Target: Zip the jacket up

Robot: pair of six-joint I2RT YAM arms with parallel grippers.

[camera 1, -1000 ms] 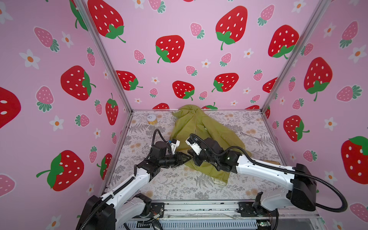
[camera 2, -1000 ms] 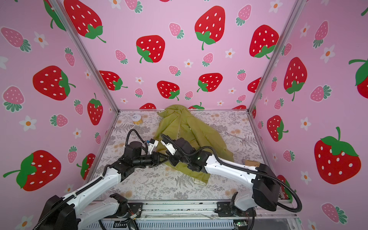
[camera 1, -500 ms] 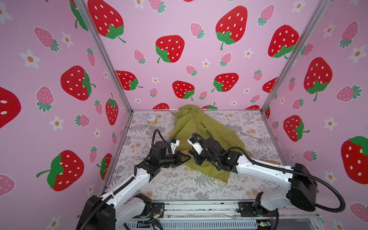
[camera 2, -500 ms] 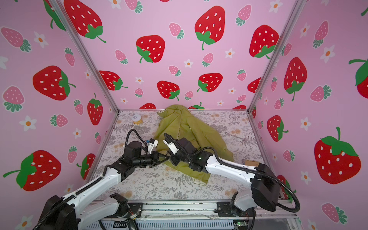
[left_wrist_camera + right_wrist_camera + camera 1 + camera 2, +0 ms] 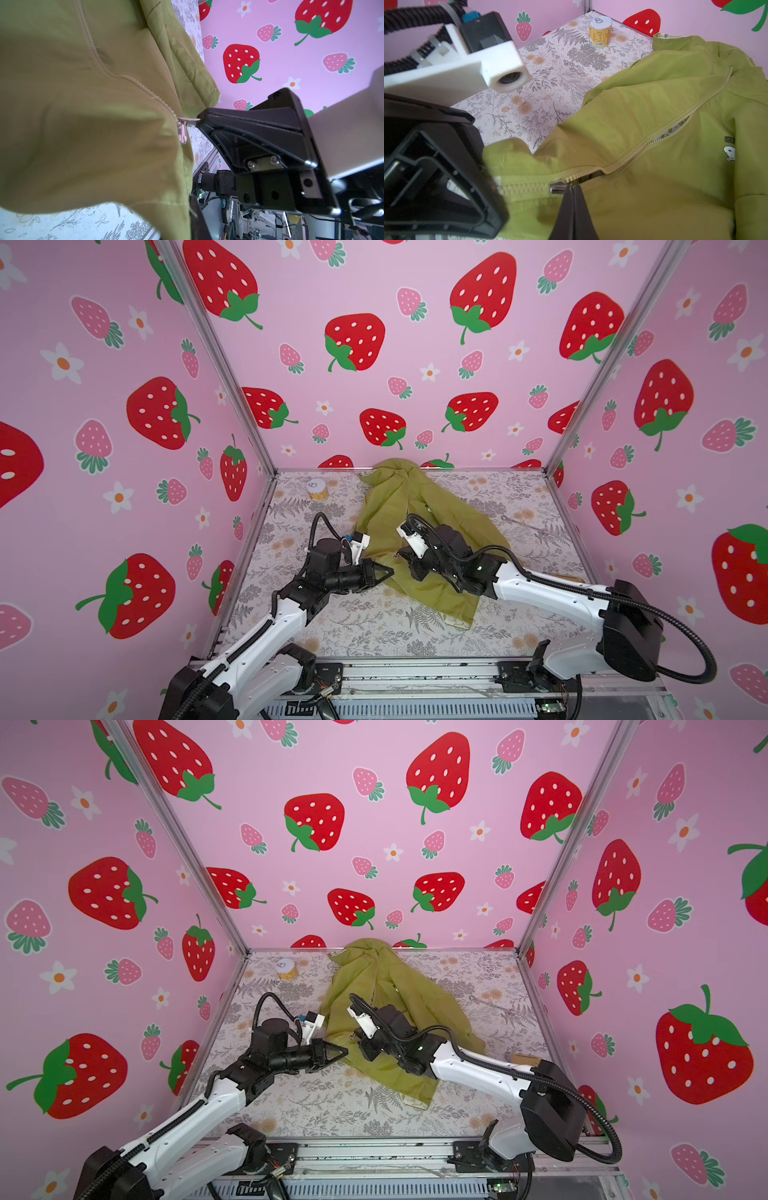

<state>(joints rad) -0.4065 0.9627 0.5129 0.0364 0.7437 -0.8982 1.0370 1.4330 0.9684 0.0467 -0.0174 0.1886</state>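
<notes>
While the right tool (image 5: 572, 187) pinches the zipper pull (image 5: 557, 189), left tool (image 5: 388, 572) (at jacket (image 5: 395, 506) hem) is unreadable.

A small tin can (image 5: 316, 489) with a yellow label and a pull-tab lid stands upright near the back left corner of the floral tablecloth (image 5: 374, 626). A thin rod (image 5: 523, 523) lies flat toward the right side. Near the right edge sits a brown object (image 5: 569, 578), mostly hidden. Pink strawberry-print walls (image 5: 374, 323) enclose three sides, joined by aluminium posts (image 5: 224, 364).
</notes>
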